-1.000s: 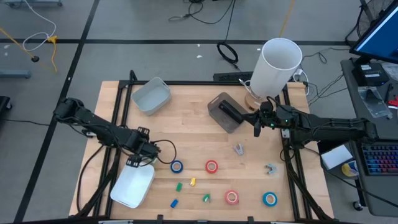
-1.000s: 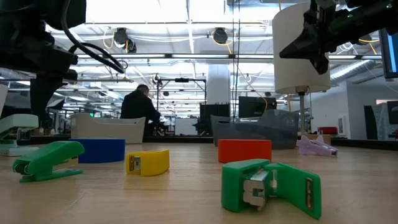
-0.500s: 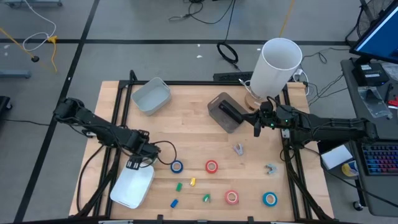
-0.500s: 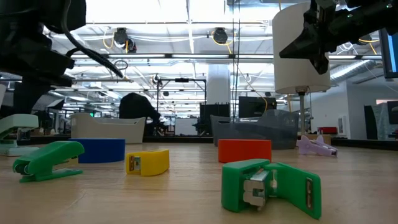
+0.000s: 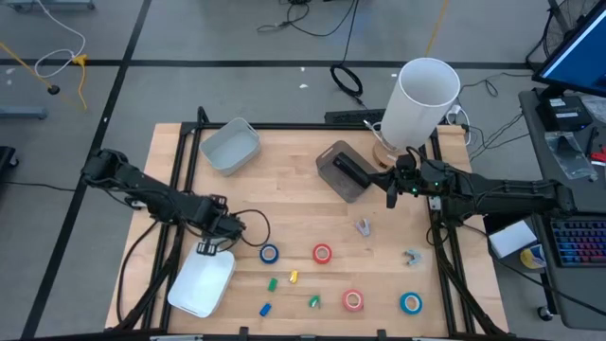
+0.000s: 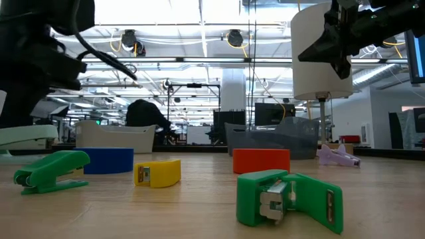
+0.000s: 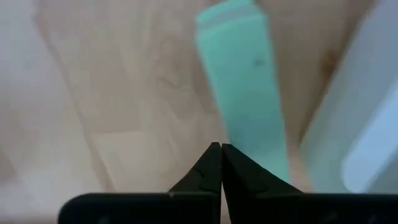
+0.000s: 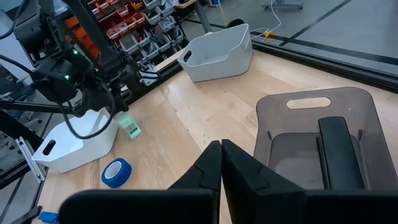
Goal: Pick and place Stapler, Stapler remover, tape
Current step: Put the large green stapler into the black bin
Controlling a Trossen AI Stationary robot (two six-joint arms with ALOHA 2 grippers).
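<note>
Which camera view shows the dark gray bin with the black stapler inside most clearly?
The right wrist view: the dark gray bin fills the picture's side, handle slot visible, black stapler lying inside. The high view shows bin and stapler smaller. The low view shows only its wall. The left wrist view misses it.

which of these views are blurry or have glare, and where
Left wrist view: the mint green stapler and wood are smeared soft, while the shut left gripper is crisp. Low view: bright ceiling lights wash out the top, and the near green staple remover looks sharp. High view: evenly lit.
</note>
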